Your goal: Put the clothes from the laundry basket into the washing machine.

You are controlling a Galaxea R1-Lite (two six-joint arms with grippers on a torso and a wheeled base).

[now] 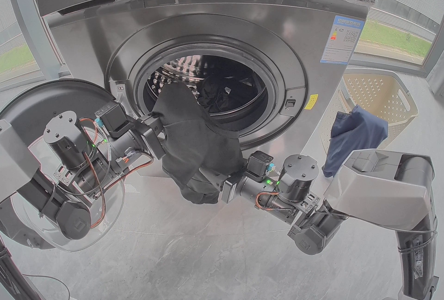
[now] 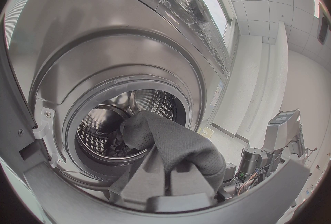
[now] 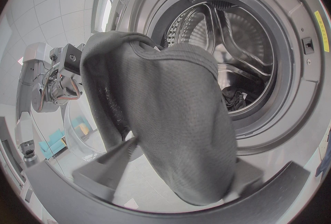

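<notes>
Closest in, the right end effector (image 3: 182, 157) has its two dark wedge-shaped fingers spread wide. A grey garment (image 1: 196, 143) hangs down between them, brushing them without being squeezed. Its cloth is a soft, loose knit with a fine mesh grain and a stitched hem along one edge. It falls in a long, limp fold.

The garment's long axis runs roughly up and down. Its upper end leans over the lip of the round opening of the washing machine (image 1: 222, 23), pointing into the drum (image 1: 185, 67). Its lower end sags in front of the machine, below the opening and above the floor (image 1: 208, 250).

The left end effector (image 2: 169, 169) is at the garment's upper left edge. Its blocky fingers are pressed almost together, pinching a bunch of the fabric that spills over their tips.

The machine's front is smooth grey metal, with crinkled plastic film over the control panel. The drum is shiny steel, dimpled and full of small holes. A heap of dark clothes (image 1: 224, 90) lies deep inside it.

The round door (image 1: 51, 97), with its clear domed window, is swung open to the left.

To the right of the machine a pale plastic laundry basket (image 1: 393, 97) with cross-shaped cutouts stands upright on the floor. A blue garment (image 1: 354, 134) is draped over its near rim.
</notes>
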